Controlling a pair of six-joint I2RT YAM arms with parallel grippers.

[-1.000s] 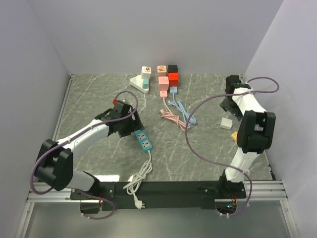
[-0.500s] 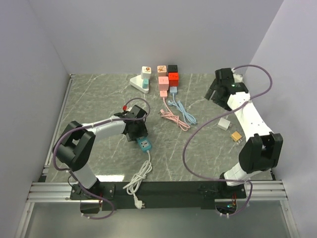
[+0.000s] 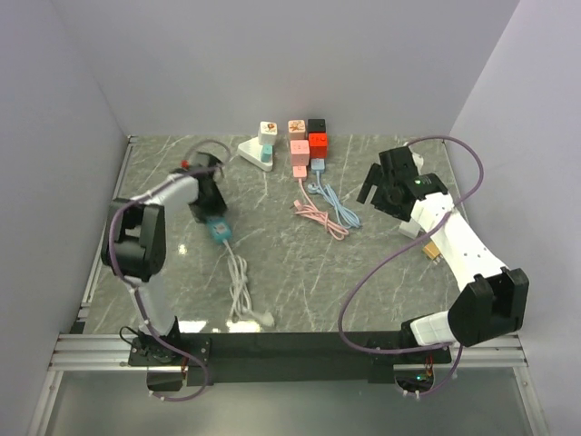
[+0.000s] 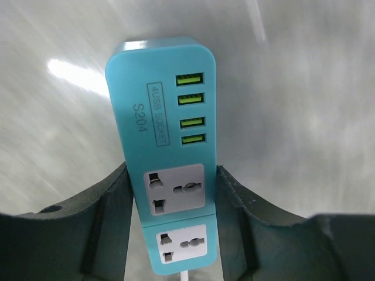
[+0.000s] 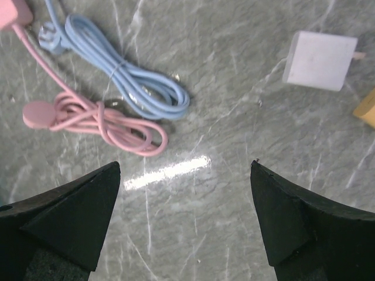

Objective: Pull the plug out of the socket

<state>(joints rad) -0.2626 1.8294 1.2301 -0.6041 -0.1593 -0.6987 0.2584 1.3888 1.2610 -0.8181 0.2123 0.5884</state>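
"Look, the left fingers (image 3: 211,214) swung the blue socket strip (image 4: 167,117) toward the left wall (image 3: 54,182), still squeezing it."

"Bare surface (image 3: 300,272) all around it. The right fingers (image 3: 377,191) came in near the blue cable (image 5: 146,96), spread wide, holding nothing."

"Up close, its white cord (image 3: 238,282) is cut off, and the surface looks blurry."

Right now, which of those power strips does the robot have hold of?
The teal power strip with four green USB ports: the left tool grips its sides. The white strip, pink strip and red strip lie at the back, in no tool.
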